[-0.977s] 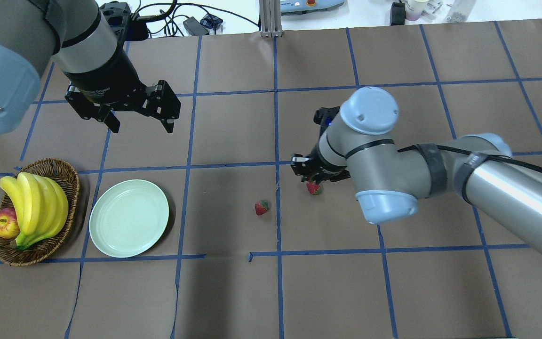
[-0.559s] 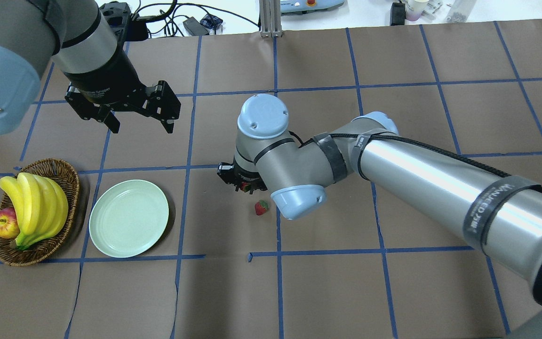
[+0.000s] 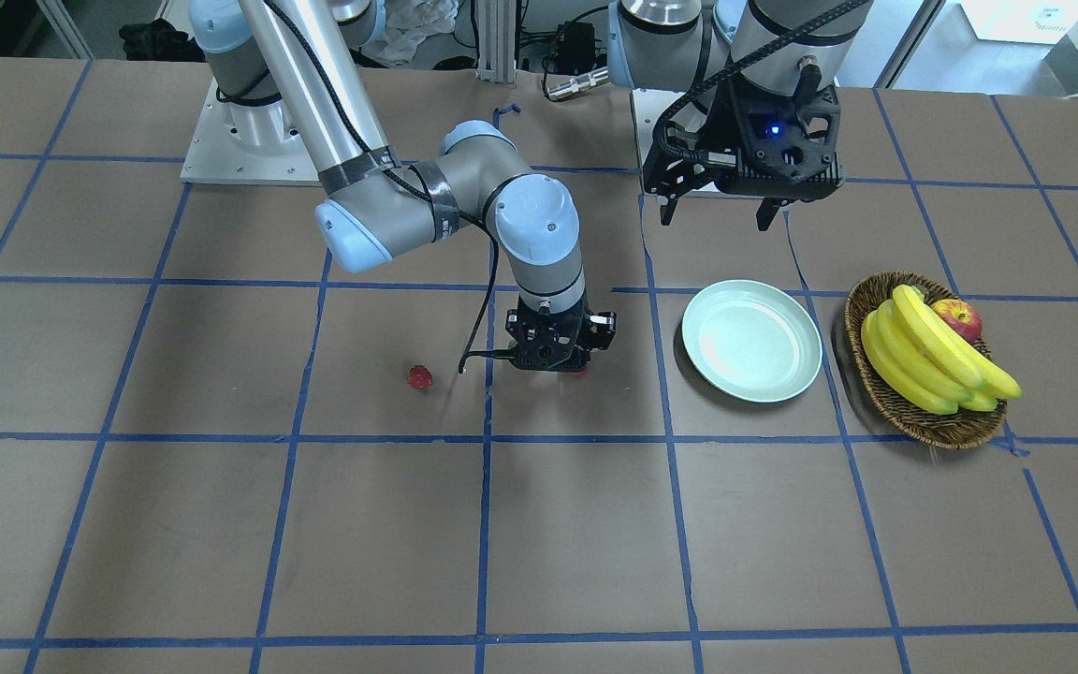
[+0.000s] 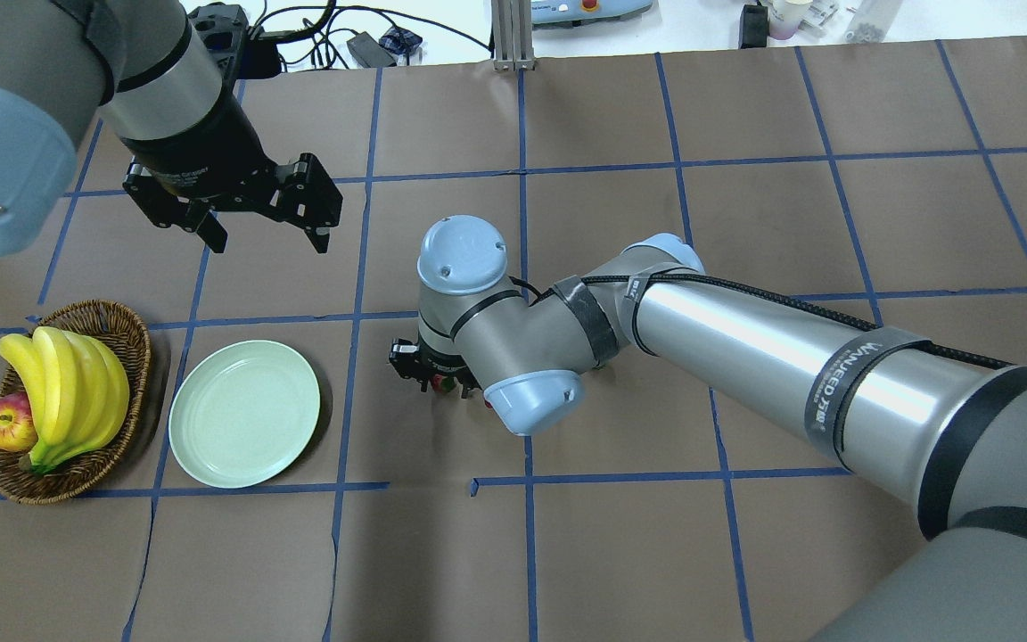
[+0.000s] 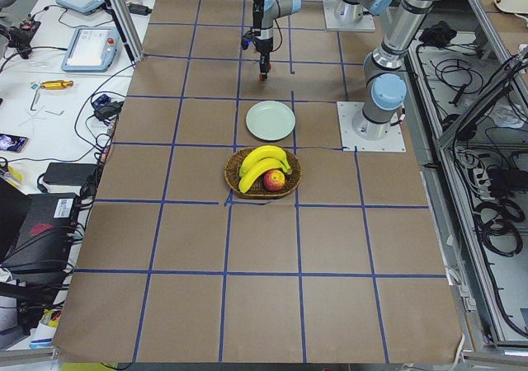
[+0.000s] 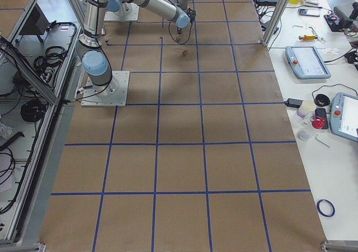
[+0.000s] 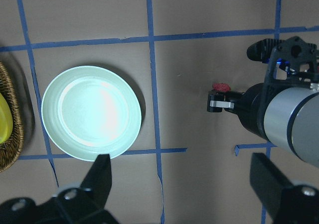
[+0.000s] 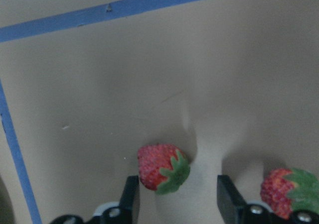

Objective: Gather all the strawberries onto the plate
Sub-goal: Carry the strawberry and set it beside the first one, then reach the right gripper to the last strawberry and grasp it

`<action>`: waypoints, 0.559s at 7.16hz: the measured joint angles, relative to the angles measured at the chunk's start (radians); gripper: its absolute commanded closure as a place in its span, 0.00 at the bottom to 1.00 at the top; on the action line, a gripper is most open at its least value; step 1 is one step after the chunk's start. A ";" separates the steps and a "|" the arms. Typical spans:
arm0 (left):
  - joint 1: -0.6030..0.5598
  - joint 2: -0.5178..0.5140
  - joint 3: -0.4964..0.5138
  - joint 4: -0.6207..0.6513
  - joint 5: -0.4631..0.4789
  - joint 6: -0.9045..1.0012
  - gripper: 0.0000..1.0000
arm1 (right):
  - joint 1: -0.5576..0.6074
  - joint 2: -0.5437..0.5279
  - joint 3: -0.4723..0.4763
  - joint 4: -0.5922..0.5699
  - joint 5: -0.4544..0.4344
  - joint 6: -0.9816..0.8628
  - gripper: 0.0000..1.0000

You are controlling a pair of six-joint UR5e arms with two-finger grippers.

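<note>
My right gripper (image 4: 433, 379) is low over the table right of the pale green plate (image 4: 244, 415), partly open around a strawberry (image 4: 439, 385). In the right wrist view this strawberry (image 8: 160, 171) sits at the fingertips, against one finger. A second strawberry (image 8: 286, 191) lies on the table just beside it, under my right arm in the overhead view. A third strawberry (image 3: 420, 377) lies on the table further to my right. The plate is empty. My left gripper (image 4: 268, 242) hangs open and empty, high beyond the plate.
A wicker basket (image 4: 112, 330) with bananas (image 4: 68, 392) and an apple (image 4: 7, 423) stands left of the plate. My right forearm (image 4: 745, 357) stretches across the table's middle. Blue tape lines grid the brown table cover.
My right arm has swung left towards the plate with a strawberry, fast at first, then slower. It passed the strawberry in the middle and now hides it. The left arm has not moved.
</note>
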State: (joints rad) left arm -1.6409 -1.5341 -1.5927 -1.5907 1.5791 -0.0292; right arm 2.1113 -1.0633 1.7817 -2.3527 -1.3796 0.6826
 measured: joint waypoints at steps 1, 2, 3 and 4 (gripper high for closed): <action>0.000 0.000 0.000 0.000 0.000 0.001 0.00 | -0.006 -0.022 0.001 0.012 -0.014 -0.003 0.00; 0.000 0.000 0.001 0.000 0.000 0.003 0.00 | -0.026 -0.071 0.002 0.067 -0.047 -0.005 0.00; 0.000 0.000 0.001 0.000 0.000 0.004 0.00 | -0.063 -0.126 0.005 0.157 -0.099 -0.012 0.00; 0.000 0.000 0.002 0.000 -0.001 0.004 0.00 | -0.106 -0.159 0.019 0.218 -0.145 -0.037 0.00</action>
State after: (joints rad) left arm -1.6413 -1.5339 -1.5910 -1.5907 1.5786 -0.0248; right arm 2.0052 -1.2225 1.8005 -2.1343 -1.5245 0.6460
